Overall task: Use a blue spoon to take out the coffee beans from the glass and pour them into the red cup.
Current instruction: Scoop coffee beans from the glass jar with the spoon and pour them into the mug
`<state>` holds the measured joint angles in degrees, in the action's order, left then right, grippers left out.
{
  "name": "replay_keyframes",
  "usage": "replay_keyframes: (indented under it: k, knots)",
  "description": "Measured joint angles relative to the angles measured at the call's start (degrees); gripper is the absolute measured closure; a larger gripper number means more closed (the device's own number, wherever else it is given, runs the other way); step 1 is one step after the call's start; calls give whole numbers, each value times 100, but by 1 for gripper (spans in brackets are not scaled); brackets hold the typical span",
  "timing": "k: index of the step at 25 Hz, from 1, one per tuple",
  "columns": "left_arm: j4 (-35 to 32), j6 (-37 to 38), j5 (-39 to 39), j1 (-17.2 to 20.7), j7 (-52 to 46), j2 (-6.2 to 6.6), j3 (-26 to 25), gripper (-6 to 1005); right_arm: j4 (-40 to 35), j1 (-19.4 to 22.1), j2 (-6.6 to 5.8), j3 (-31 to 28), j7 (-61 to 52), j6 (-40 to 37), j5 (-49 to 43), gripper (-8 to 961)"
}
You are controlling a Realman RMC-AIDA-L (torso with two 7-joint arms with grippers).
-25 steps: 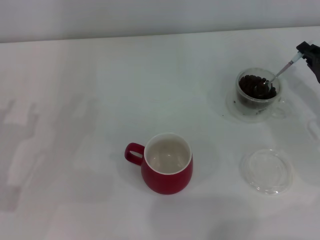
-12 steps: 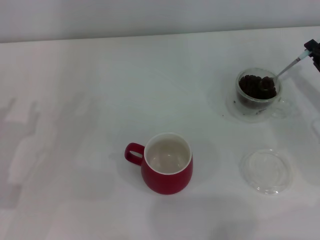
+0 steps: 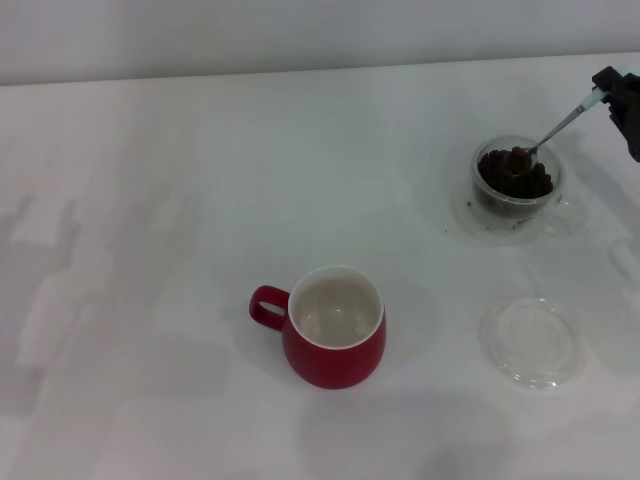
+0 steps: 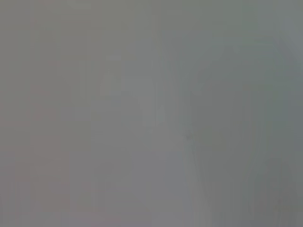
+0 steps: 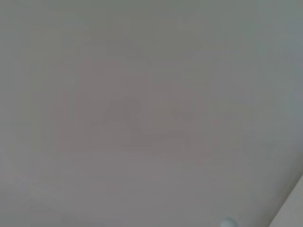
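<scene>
On the white desk (image 3: 150, 200), the red cup (image 3: 335, 340) stood near and about midway across, a rounded glossy mug with a white, empty inside and its loop handle turned left. Right of it and nearer lay a flat clear glass dish (image 3: 532, 342). Farther off at the right sat the glass (image 3: 515, 185), thick-walled and clear on its clear saucer, heaped with dark coffee beans (image 3: 515, 175). The blue spoon (image 3: 548, 135) slanted down into it, its metal bowl at the heap with beans on it. At the far right edge the right gripper (image 3: 617, 100) had its jaws closed on the pale handle end. The left gripper was out of sight. The risk, I judged, was the carry to the cup: smooth round beans on a shallow, slick bowl could roll off if the spoon tipped or jerked.
</scene>
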<state>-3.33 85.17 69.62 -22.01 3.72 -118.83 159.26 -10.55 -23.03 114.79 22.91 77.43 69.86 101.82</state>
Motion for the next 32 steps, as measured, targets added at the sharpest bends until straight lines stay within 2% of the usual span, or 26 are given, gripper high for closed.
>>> replay_keyframes:
  k: [12,32]
  knots:
    - [53,-66,-9,-57,-118,-4,0,439,399,43,20,224,241,647,-31,807]
    - [61,-269,-54,-112,-103,-18,35,436,1167,-198,77,794,932,1480,-50,807]
